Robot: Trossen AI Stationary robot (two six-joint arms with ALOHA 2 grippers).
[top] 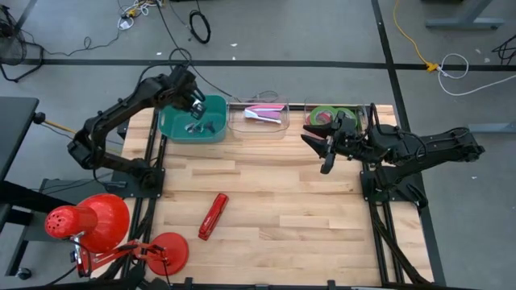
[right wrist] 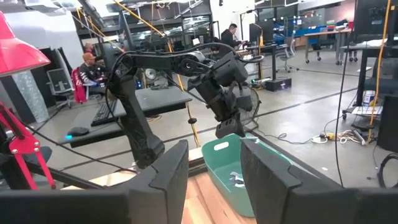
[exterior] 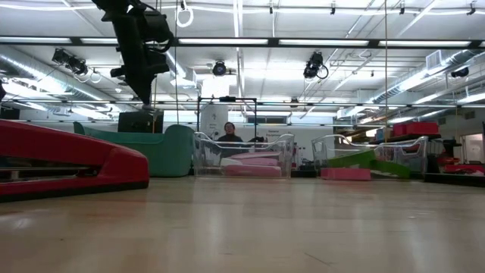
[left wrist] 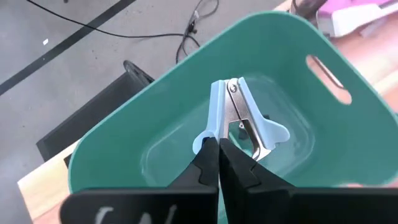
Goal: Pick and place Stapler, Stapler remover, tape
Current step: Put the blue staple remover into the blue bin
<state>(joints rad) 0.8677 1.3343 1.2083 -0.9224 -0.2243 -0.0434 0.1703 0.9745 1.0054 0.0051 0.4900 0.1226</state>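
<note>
The left gripper (top: pixel 196 107) hangs over the green tub (top: pixel 211 133) at the far left of the worktop (top: pixel 266 201), its fingers (left wrist: pixel 208 163) pressed together with nothing between them. Straight below it, on the tub floor, lies the staple remover (left wrist: pixel 239 118) — pale blue handles around metal claws — and in the left wrist view the fingertips sit just above it, not gripping it.

The right gripper (top: pixel 326 153) hovers above the worktop on the right side, just near of the far right clear tray (top: pixel 367 113). Its fingers stand about half apart and hold nothing; the right wrist view looks between them across to the left arm and the tub.

The red stapler (top: pixel 213 216) lies on the bare wood toward the near left, well apart from both grippers, its length running at a slant. In the low view it fills the left edge.

The tape is in the far right clear tray: a green roll (top: pixel 324 115) shows from above with a red-pink roll (exterior: pixel 345 174) beside it, partly hidden behind the right arm. The middle clear tray (top: pixel 260 127), between the tub and the tape tray, holds pink and white items (top: pixel 264 113) that I cannot make out.

A red desk lamp (top: pixel 85 221) stands off the near left corner of the worktop. Beyond the far edge, a person (exterior: pixel 229 133) sits in the room.
</note>
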